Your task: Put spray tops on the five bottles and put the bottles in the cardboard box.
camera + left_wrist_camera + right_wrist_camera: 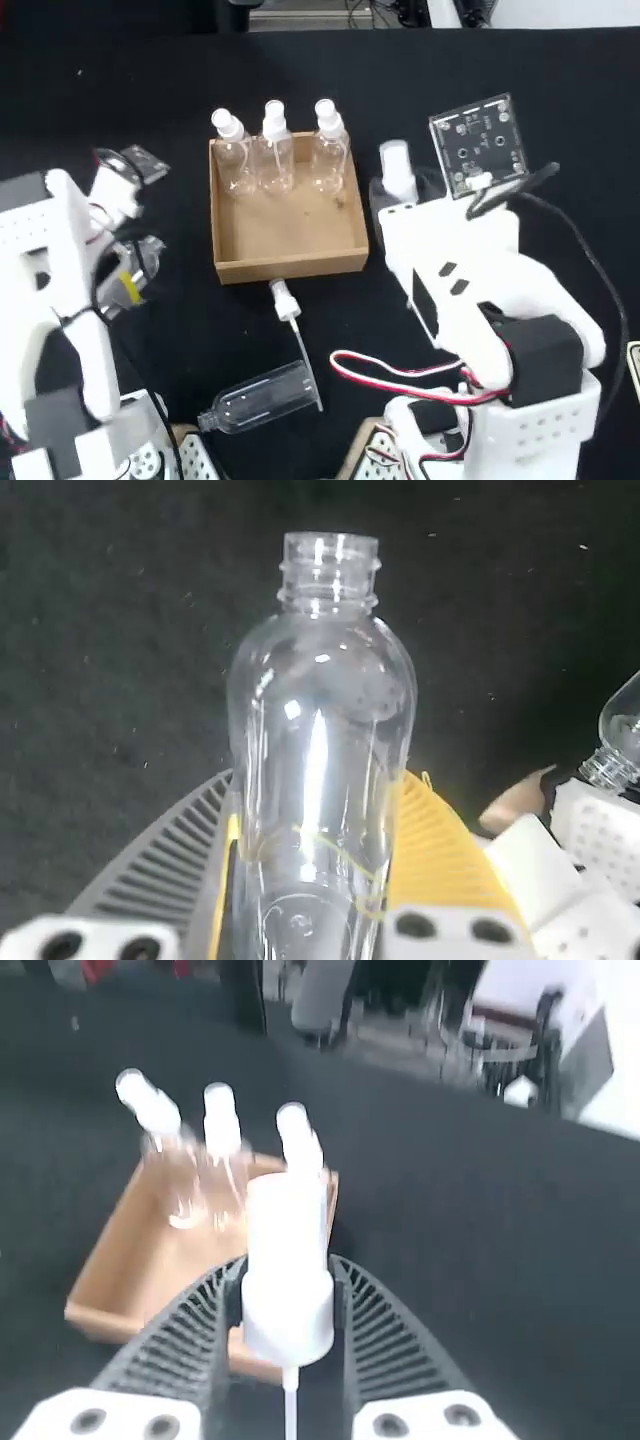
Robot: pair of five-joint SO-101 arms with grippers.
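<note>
Gripping uncapped bottle [325, 730] near its base, left gripper [312, 865] kept neck pointing away. Right gripper [288, 1305] pinched spray top [288, 1260]; cardboard box [290, 266] lay between arms, well apart.

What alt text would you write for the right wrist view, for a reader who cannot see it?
The right pincer grips a white spray top upright, its thin tube hanging below. Behind it, on the black table, an open cardboard box holds three clear bottles already fitted with spray tops, standing in a row.
</note>
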